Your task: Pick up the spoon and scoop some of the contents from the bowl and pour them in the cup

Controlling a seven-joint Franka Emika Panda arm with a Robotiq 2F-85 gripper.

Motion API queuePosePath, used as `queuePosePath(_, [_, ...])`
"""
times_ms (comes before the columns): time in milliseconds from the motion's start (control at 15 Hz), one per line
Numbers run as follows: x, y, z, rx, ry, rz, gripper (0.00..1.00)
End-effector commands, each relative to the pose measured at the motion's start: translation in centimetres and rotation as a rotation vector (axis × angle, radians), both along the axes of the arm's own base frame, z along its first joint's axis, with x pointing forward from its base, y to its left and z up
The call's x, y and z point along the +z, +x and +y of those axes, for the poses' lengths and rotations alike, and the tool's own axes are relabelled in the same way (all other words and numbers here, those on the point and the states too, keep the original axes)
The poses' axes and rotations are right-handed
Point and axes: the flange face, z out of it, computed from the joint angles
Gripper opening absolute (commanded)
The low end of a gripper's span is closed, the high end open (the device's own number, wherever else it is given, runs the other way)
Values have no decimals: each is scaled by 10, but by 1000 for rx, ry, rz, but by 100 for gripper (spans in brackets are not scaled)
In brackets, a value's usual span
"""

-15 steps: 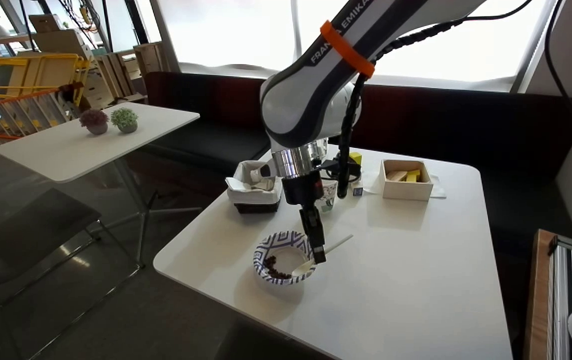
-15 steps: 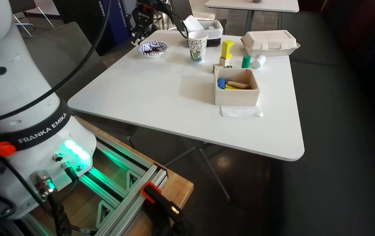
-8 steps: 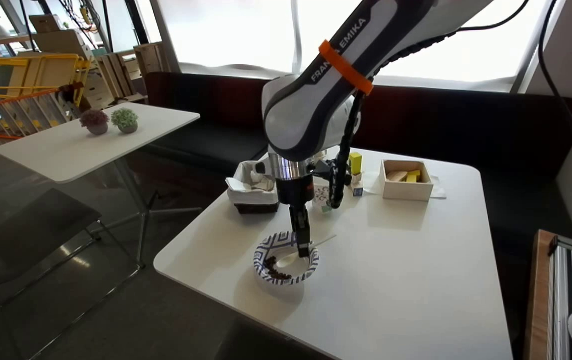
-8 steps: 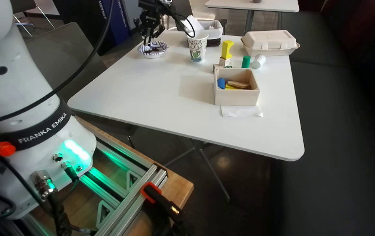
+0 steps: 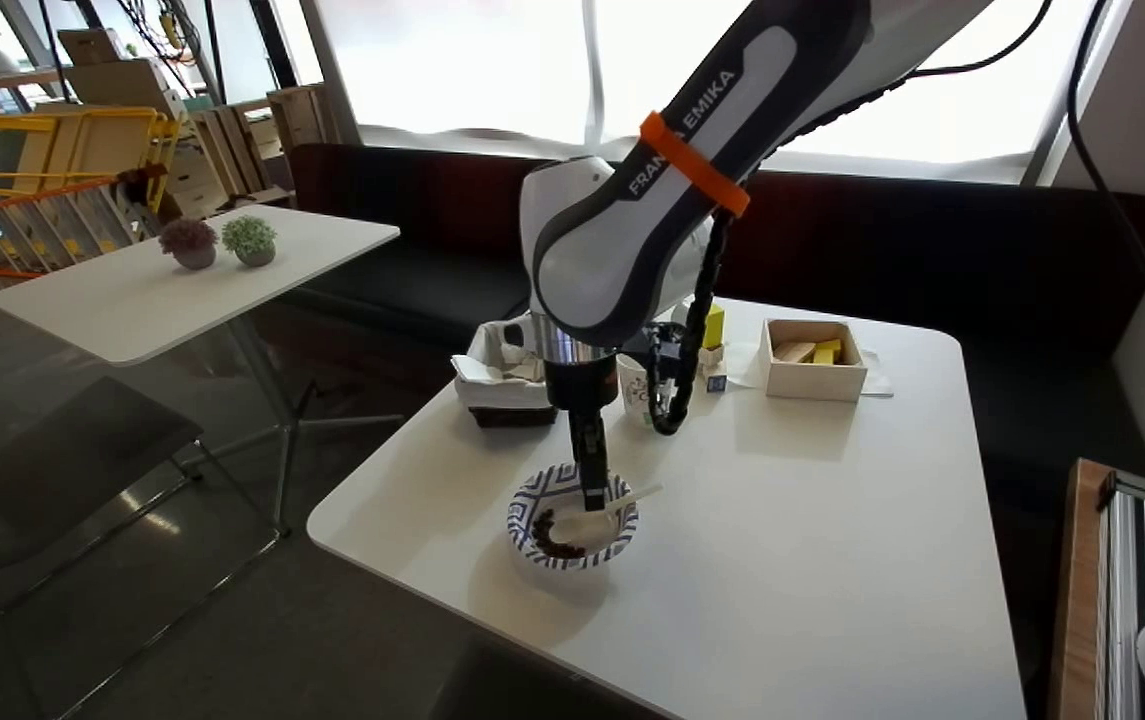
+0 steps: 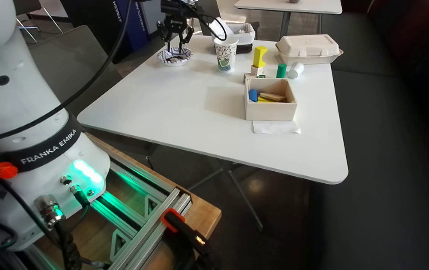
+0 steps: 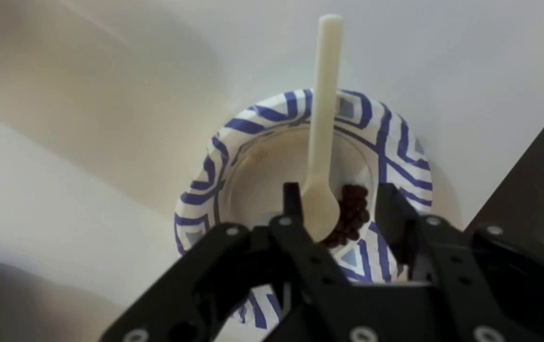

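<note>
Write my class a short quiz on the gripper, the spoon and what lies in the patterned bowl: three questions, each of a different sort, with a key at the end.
1. Fill the gap: the handle of the spoon reaches out past the ____ of the bowl.
2. Multiple choice: where do the dark brown contents lie?
A) in the wooden box
B) in the bowl
C) on the bare tabletop
3. True or false: the jaws of the gripper stand apart.

Key: 1. rim; 2. B; 3. true
</note>
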Motion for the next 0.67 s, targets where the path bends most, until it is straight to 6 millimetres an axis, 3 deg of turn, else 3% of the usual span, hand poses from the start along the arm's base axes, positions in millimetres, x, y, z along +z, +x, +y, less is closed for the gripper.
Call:
queuePosePath(0, [47,-9,19,-81,-72,-59,77])
queuePosePath(200, [113,-31,15,-212,-149,-157,100])
queuePosePath(267, [133,-35,13,-252,-162,-196,100])
queuePosePath(333, [98,-6,21,-185,-111,-152,89])
queuePosePath(467, [134,-19,18,-230,-128,-198,100])
queuePosePath(600, [143,-28,14,-242,-133,-207,100])
